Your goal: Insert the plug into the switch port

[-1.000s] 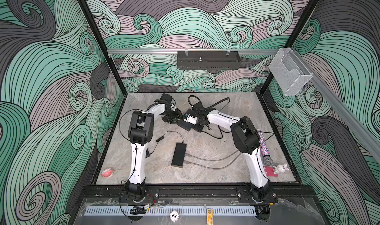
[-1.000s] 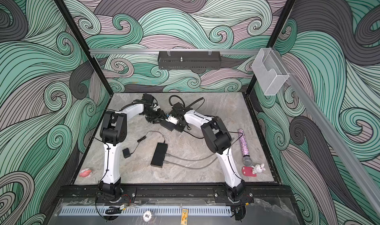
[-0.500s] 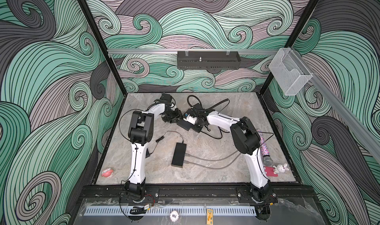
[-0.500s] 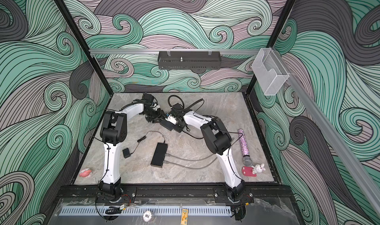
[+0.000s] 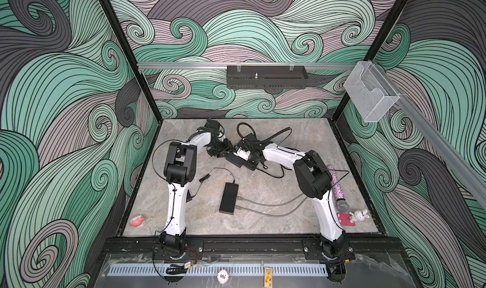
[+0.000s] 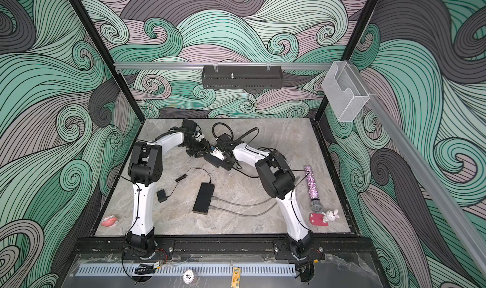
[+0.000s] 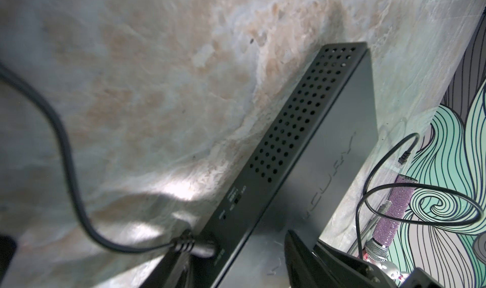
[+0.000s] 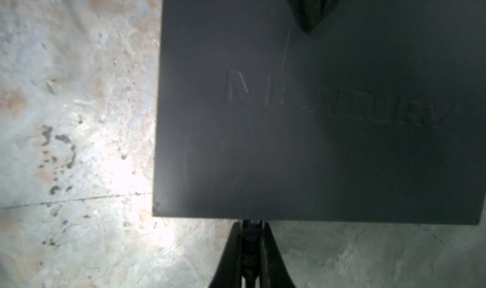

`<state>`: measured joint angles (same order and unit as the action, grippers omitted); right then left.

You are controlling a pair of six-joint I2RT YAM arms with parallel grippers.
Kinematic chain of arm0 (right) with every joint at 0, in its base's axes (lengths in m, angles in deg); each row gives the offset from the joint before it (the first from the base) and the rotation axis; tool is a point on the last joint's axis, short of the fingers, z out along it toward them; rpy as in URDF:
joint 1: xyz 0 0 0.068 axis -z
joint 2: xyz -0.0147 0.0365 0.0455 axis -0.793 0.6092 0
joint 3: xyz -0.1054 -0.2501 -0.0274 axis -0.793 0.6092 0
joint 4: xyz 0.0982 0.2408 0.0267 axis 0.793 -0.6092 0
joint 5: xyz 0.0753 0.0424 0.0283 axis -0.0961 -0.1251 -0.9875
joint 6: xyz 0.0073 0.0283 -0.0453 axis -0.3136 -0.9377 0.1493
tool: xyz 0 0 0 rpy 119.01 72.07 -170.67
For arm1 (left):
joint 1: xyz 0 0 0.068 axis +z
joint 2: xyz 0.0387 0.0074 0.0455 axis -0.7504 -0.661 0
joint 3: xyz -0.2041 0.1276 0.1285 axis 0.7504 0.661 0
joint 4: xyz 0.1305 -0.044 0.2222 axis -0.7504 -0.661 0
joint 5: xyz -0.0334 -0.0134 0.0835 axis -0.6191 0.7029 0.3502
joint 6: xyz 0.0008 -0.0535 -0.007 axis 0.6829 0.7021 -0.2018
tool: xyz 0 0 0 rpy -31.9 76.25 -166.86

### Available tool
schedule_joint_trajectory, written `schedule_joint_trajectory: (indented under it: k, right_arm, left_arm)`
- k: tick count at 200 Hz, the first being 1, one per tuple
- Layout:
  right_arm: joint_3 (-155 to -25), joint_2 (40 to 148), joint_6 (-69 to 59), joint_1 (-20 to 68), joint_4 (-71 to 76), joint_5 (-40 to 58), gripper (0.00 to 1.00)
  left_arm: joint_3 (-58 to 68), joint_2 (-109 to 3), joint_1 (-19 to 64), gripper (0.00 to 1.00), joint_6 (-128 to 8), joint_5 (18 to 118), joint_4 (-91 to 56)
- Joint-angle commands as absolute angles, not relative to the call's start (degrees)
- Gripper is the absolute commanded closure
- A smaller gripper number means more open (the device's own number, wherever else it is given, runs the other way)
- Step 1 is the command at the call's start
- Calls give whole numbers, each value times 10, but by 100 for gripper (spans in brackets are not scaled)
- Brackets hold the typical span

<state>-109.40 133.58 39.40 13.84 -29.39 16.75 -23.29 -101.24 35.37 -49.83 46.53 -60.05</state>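
Near the back of the tabletop (image 5: 263, 186), between the two arms, lies a flat dark-grey box (image 5: 234, 160). It has raised letters on its top and rows of little round holes down one long side. The port (image 7: 217, 248) is a small socket in that holed side, at the end near the left pincer (image 7: 236, 240). The plug (image 7: 196, 246) is right at it. Its shiny tip meets the side of the box there, but I cannot tell how far in it goes. A thick black cable (image 7: 65, 147) runs from the back of the plug and bends away over the tabletop.

The left pincer has its fingers apart. One finger is just beside the plug and the other lies over the top of the box, so the box's edge sits between them.

The right pincer (image 8: 251, 222) is at the other long side of the box. Its fingers are almost together and their tips are up against the box's edge — it is too dark to see whether they pinch anything.

Closer to the front, well apart from all this, lies a narrow black box (image 5: 228, 198) with two grey cables (image 5: 263, 203) coming out of one side. A sparkly pink microphone (image 5: 335, 186) lies by the right arm.
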Motion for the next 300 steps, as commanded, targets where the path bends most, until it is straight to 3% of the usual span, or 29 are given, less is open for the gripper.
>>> schedule_joint_trajectory:
  k: [1, 77, 121, 151, 202, 205, 214, 235, 239, 241, 242, 245, 274, 300]
  right_arm:
    - [-1077, 1332, 408, 116, -233, 111, 82]
    - [-1019, 1298, 379, 132, -239, 161, 65]
    - [-984, 1266, 355, 141, -241, 166, 61]
    - [-941, 1223, 334, 148, -233, 165, 60]
    - [-808, 1067, 270, 183, -157, 120, 58]
    - [-799, 1055, 266, 185, -153, 120, 57]
    - [-773, 1018, 255, 191, -135, 120, 51]
    - [-711, 927, 227, 212, -101, 107, 42]
    - [-699, 907, 220, 216, -96, 104, 31]
    - [-694, 897, 216, 218, -93, 104, 11]
    - [-691, 893, 215, 219, -91, 105, 6]
    - [-681, 879, 208, 223, -87, 103, 1]
    - [-585, 749, 157, 250, -33, 139, 0]
    - [-492, 638, 135, 257, 38, 249, 0]
  left_arm:
    - [-252, -1024, 325, 43, -506, 408, -625]
    - [-371, -1019, 334, 39, -551, 465, -748]
    - [-363, -966, 350, 36, -556, 479, -773]
    - [-271, -863, 356, 36, -538, 468, -710]
    - [16, -595, 357, 28, -447, 465, -429]
    - [27, -582, 357, 27, -444, 468, -417]
    - [64, -544, 357, 3, -441, 473, -386]
    - [123, -462, 357, 1, -450, 501, -360]
    - [133, -447, 357, 1, -452, 509, -357]
    - [139, -438, 358, 1, -453, 513, -356]
    - [142, -435, 357, 1, -453, 514, -354]
    - [152, -423, 357, 1, -454, 520, -349]
    - [280, -314, 357, 1, -447, 589, -262]
    - [390, -220, 358, 1, -481, 675, -183]
